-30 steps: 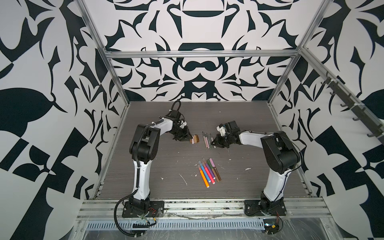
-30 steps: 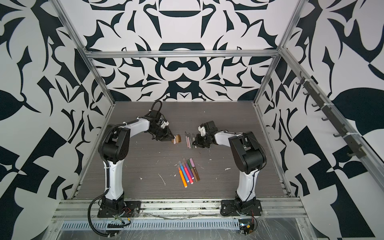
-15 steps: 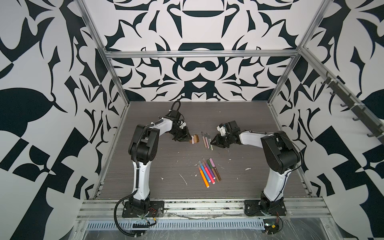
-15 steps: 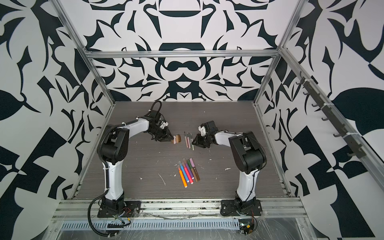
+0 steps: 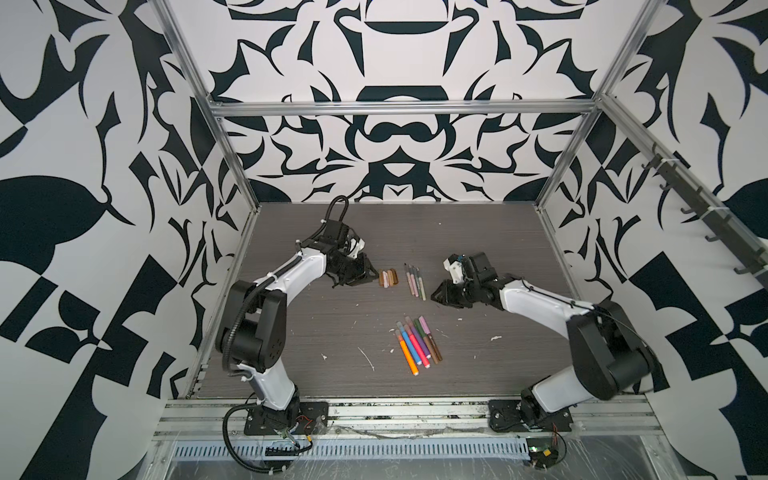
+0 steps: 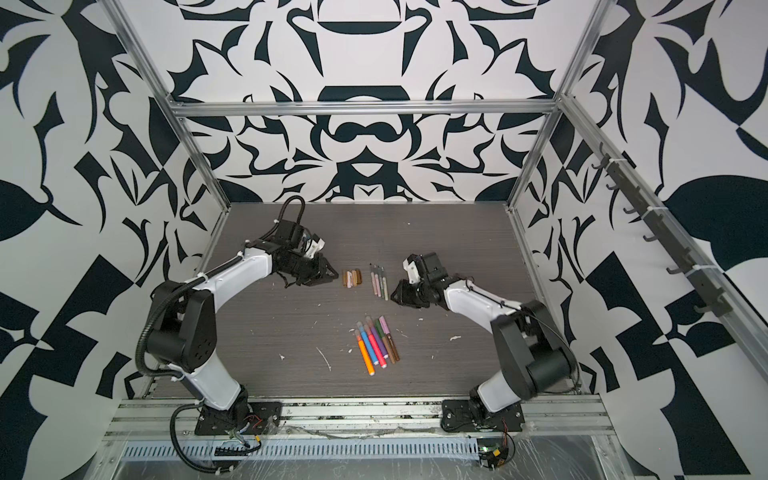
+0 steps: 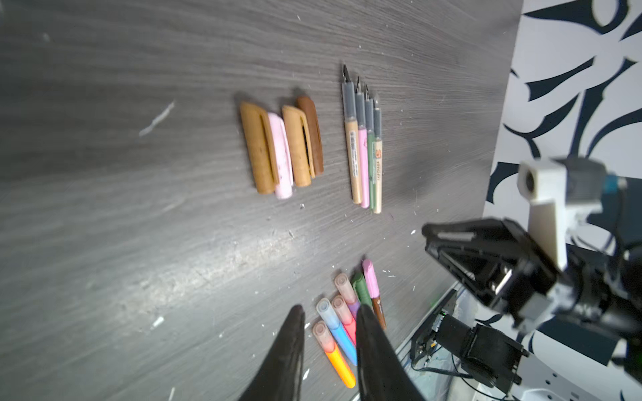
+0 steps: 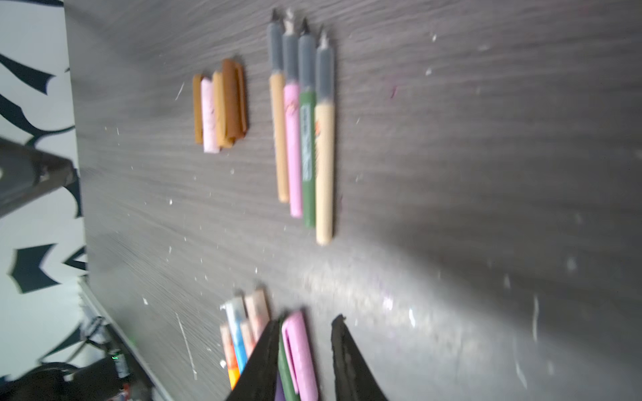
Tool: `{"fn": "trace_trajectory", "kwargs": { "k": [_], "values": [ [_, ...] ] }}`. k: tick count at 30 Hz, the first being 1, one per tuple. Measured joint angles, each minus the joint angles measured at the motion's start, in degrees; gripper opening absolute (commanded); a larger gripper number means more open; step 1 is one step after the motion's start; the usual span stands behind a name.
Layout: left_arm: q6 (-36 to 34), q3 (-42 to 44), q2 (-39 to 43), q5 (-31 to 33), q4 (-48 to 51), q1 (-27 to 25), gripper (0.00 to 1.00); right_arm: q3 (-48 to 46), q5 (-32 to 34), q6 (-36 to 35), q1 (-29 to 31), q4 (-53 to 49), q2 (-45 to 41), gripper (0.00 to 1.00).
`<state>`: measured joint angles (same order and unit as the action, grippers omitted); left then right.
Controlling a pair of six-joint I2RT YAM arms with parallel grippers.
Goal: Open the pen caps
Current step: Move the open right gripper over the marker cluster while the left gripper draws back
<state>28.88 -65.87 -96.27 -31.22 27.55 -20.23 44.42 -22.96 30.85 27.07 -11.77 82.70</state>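
Nearest me, an aluminium rail (image 5: 395, 411) carries both arm bases at the front edge of the dark wood-grain surface (image 5: 299, 332). Just beyond it, near the middle, six capped markers (image 5: 417, 343) lie fanned side by side and touching. The orange, blue, pink and purple ones have clear caps, one has a green cap, and a brown one has a pink cap. White flecks (image 5: 368, 358) are scattered around them.

Farther back, four uncapped pens (image 5: 415, 282) lie in a tight row: tan, pink, green and cream. Their grey grips and dark tips point at the back wall. Just to their left, across a strip of bare surface, four loose pen caps (image 5: 387, 278) lie packed together: tan, pale pink, tan, brown.

My left gripper (image 5: 374, 275) hangs just left of the caps with its tips toward them and nothing between. It does not touch the nearest cap. In the left wrist view its jaws stand a little apart, holding nothing.

My right gripper (image 5: 435, 294) hangs just right of the uncapped pens, apart from them. In the right wrist view its jaws are also apart and empty. The pink cap seen through the gap belongs to the capped markers lying beyond.

Black-and-white patterned walls (image 5: 395, 158) close in the far side and both flanks.
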Motion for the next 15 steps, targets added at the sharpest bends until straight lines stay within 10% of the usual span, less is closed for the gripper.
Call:
{"fn": "trace_trajectory", "kwargs": {
  "k": [15],
  "values": [
    [12.15,14.14,5.38,-1.22,-20.44,-3.26,0.27,-11.45,18.27,8.66,24.83,-7.89,-9.25,0.27]
  ]
}}
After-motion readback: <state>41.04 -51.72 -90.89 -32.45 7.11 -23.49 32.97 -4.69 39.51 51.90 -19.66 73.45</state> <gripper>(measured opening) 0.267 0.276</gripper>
